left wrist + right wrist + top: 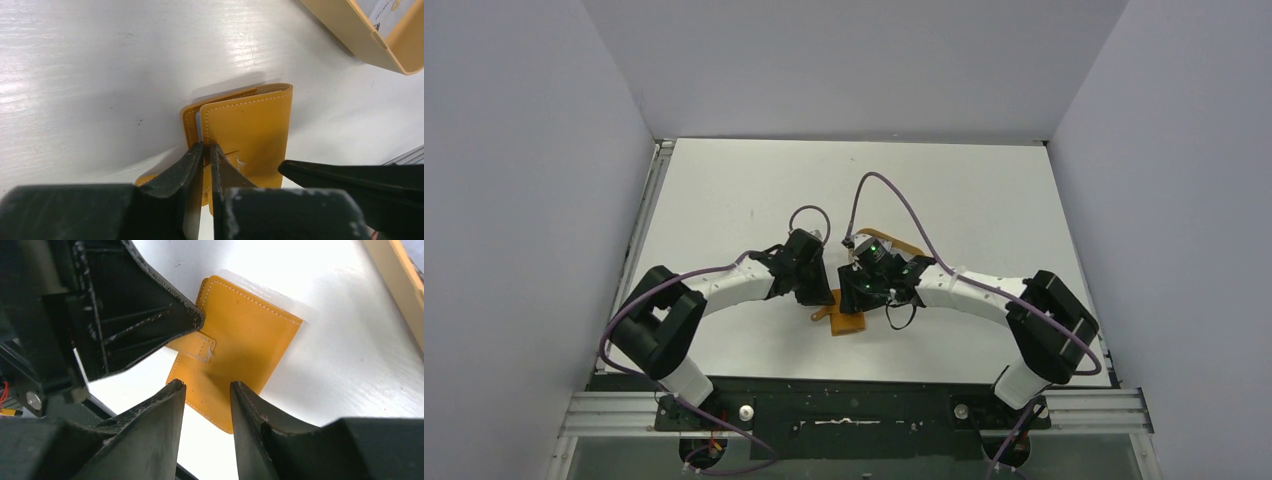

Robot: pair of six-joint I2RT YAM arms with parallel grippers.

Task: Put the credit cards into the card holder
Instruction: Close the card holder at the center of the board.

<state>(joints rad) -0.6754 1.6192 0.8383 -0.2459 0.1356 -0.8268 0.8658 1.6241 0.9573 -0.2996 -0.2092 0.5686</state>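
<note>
1. Pinching the snap tab [200, 347] of the card holder [250, 130] with the left fingers [185, 170]: clenched to a thin slit, with the orange strip caught inside.
2. Lying flat and folded shut on the white surface [100, 75], directly under and between both wrists.
3. Hovering with the right fingers [160, 415] parted and grasping nothing, just above the cover near the tab; impossible to tell if touching.
4. Turned with the tab side toward the left arm and the plain cover toward the right arm; equally near to both.
5. Resting apart from the holder, one of the credit cards [385, 12] inside the tan tray [345, 25], beyond the holder on the right arm's side.
6. Probably unsnapping now: holding the tab still with the left, hovering above the cover with the right. Otherwise, risk of lifting the whole holder unopened.
</note>
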